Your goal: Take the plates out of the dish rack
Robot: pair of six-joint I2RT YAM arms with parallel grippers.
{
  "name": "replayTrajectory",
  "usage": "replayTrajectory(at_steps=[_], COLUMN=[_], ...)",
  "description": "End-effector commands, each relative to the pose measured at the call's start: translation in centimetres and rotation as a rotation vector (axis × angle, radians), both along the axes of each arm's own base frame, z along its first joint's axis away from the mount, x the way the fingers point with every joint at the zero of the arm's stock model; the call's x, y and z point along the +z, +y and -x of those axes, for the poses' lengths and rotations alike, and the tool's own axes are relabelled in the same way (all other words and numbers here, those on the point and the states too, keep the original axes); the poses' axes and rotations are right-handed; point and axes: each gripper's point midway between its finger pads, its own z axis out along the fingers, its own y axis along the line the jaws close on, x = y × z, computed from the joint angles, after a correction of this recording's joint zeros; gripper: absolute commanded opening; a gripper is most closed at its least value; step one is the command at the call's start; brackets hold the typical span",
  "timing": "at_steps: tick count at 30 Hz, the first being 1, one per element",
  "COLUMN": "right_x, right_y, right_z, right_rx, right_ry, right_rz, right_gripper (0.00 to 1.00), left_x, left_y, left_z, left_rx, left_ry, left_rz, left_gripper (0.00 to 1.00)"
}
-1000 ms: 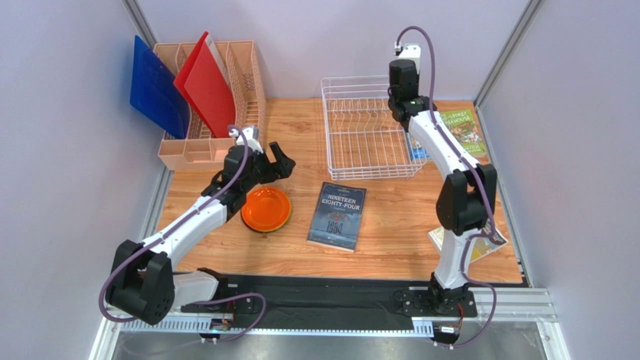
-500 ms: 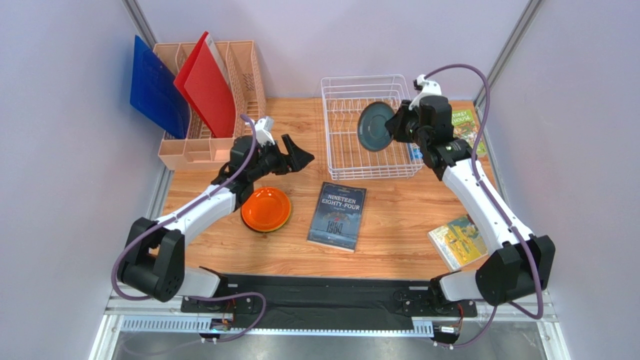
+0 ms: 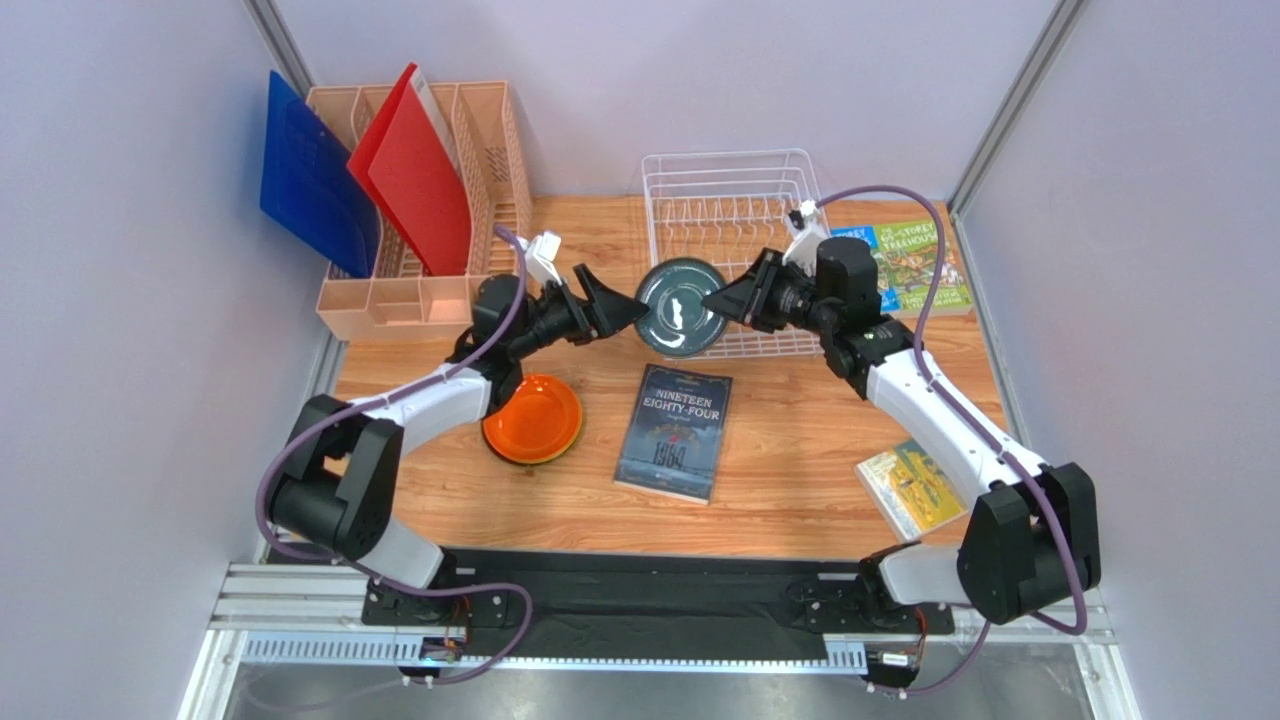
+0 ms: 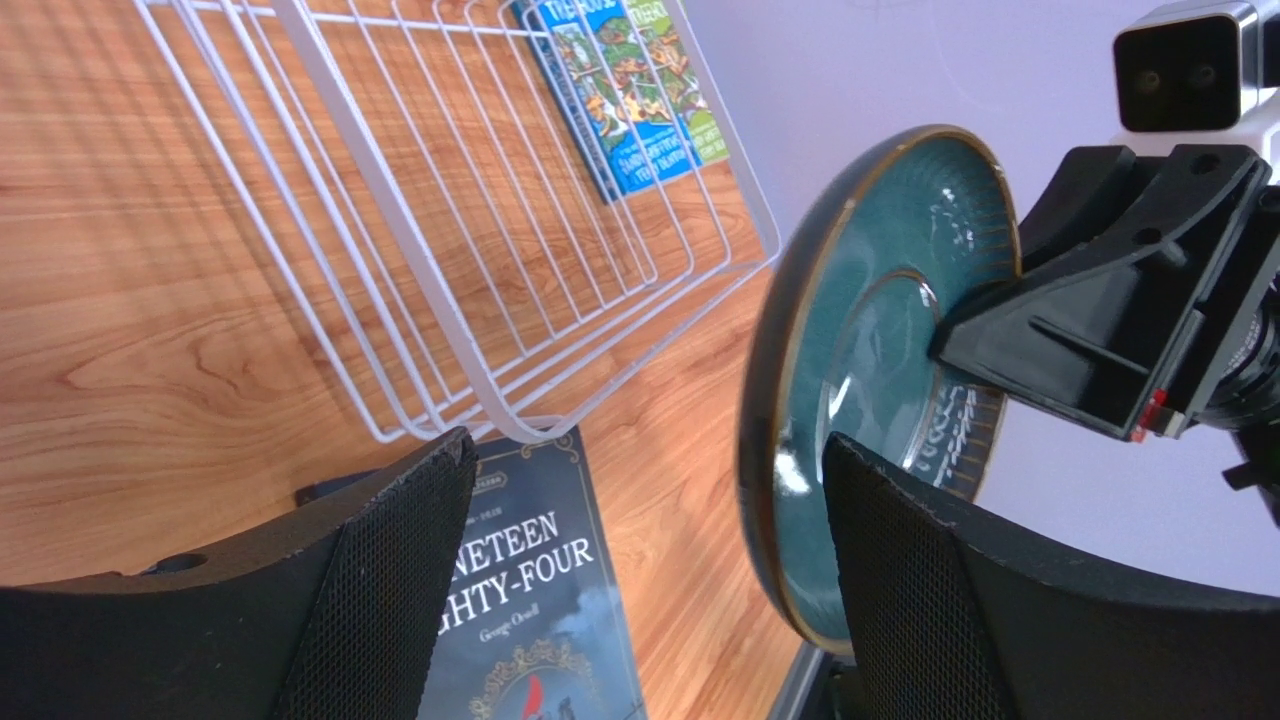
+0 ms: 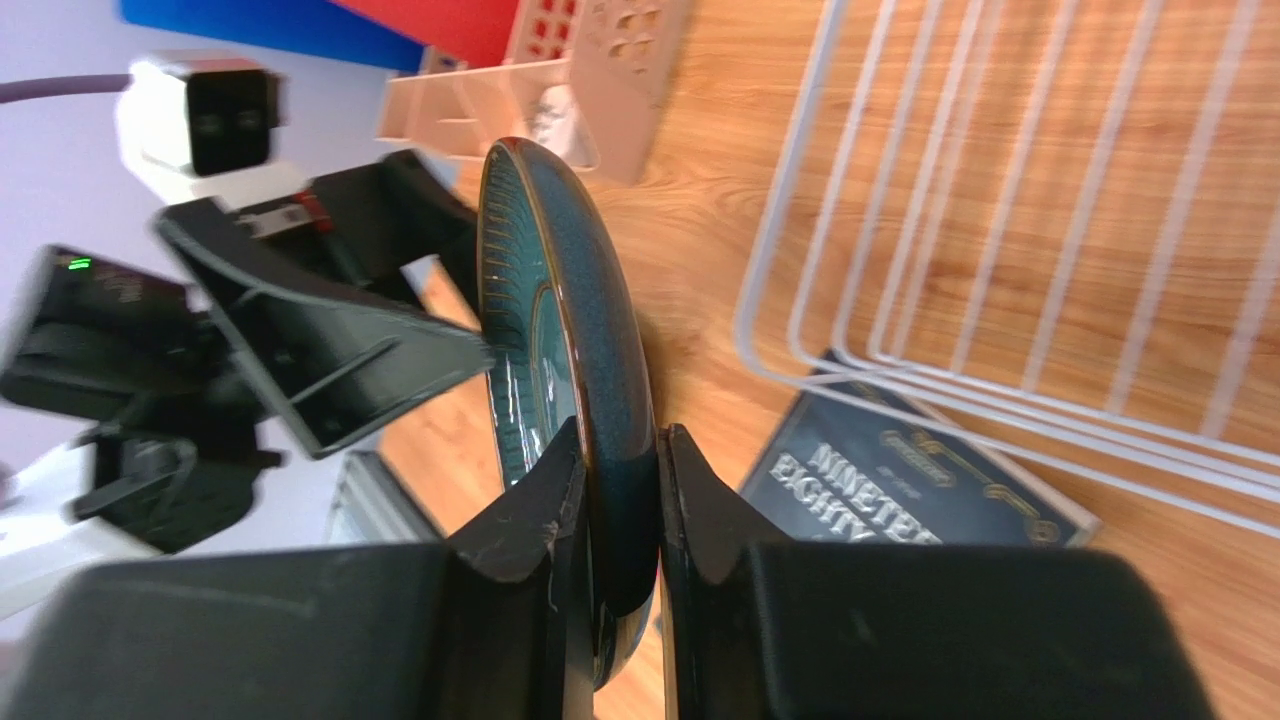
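Note:
My right gripper (image 3: 732, 305) is shut on the rim of the dark teal-grey plate (image 3: 676, 303) and holds it on edge in the air, in front of the white wire dish rack (image 3: 736, 248). The rack holds no plates. My left gripper (image 3: 619, 312) is open right beside the plate. In the left wrist view the plate's rim (image 4: 781, 390) stands just inside the right finger (image 4: 917, 600). In the right wrist view both fingers pinch the plate (image 5: 564, 285). An orange plate (image 3: 534, 417) lies on the table under the left arm. The dark red and lime green plates are hidden.
A salmon-pink organiser (image 3: 489, 143) with red and blue boards stands at the back left. A dark book (image 3: 673, 432) lies below the held plate. A green book (image 3: 917, 267) lies right of the rack, and another book (image 3: 912, 483) lies at the front right.
My right gripper lifted the teal plate out of the rack and carried it left and forward. My left gripper moved right, open, up to the plate.

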Motion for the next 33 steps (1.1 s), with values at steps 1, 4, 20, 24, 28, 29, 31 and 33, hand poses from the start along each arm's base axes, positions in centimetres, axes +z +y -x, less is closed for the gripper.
replayTrajectory(at_steps=[1,4,20,24,28,29,31,33], right_x=[6.1,5.5,2.1,0.5,-0.4,-0.3,-0.3,-0.4], right_y=[2.7,4.0,6.3,4.2,1.1,0.7,-0.3,-1.0], right_z=[1.3,1.8,1.7,0.3,-0.6,-0.6,-0.8,-0.9], right_rx=[0.107,0.146,0.229,0.094,-0.034,-0.038,-0.064,-0.078], right_ry=[-0.114,-0.09,0.009,0.009,-0.016,-0.024,-0.025,-0.024], right_rz=[-0.215,-0.248,-0.259,-0.112,0.031,0.045,0.06,0.069], right_gripper=[0.0,0.0,0.25,0.51,0.57,0.57,0.57,0.57], left_x=[1.1,1.4,-1.3,-1.9,-4.9,-3.7,-5.8,-5.5], left_y=[-1.0,-1.3,-0.5,2.3,6.4,7.3,10.1,13.0], left_z=[0.4,0.3,2.3,2.2,3.1,3.5,4.2,4.8], left_rx=[-0.038,-0.053,-0.026,0.129,0.301,0.337,0.441,0.569], left_ry=[-0.044,-0.06,-0.019,-0.053,0.011,-0.019,0.036,0.023], left_rz=[0.1,0.138,0.192,0.069,-0.116,-0.123,-0.223,-0.277], left_gripper=[0.9,0.85,0.0,0.0,0.0,0.0,0.0,0.0])
